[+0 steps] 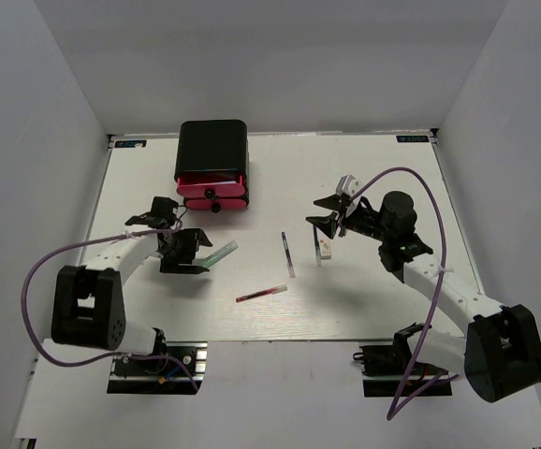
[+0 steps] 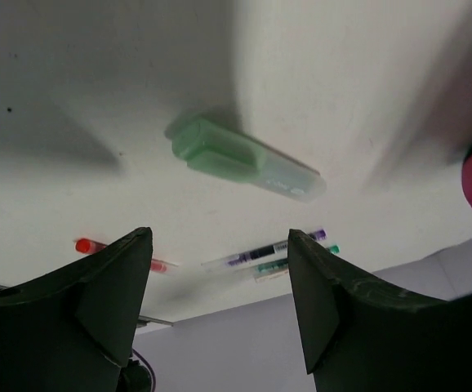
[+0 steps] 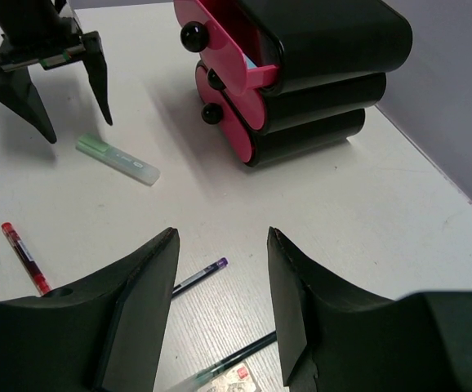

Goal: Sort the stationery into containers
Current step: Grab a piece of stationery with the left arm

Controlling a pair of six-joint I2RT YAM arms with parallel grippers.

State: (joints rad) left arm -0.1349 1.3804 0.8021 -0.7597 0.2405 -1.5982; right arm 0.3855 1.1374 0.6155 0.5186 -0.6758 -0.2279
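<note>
The green marker (image 1: 219, 253) is lying flat on the white bench (image 1: 345, 309), slanting across the gap of my left jaws, which are hanging wide open just beside and above it, gripping nothing. Beyond it, the thin red pen (image 1: 261, 294) is lying nearer the bench's near edge, and two thin dark pens (image 1: 288, 254) are lying under my right jaws, which are also standing open and empty. A small white block (image 3: 236, 377) is sitting against one pen, partly hidden. At the far side, the pink-red drawers (image 1: 212, 195) are sitting stacked in their black box (image 1: 212, 145); the top drawer (image 3: 228, 41) is standing pulled out.

What I am judging could go wrong: the marker is looking smooth and rounded, and it is lying at an angle to my left jaws, so closing without turning to square up may be pushing it sideways or rolling it away. A pinch near one end may be letting it tip on the way to the drawer. The drawer mouth is looking shallow, so a tilted marker may be catching its rim. The pens are lying so low that my right jaws may be scraping the bench
</note>
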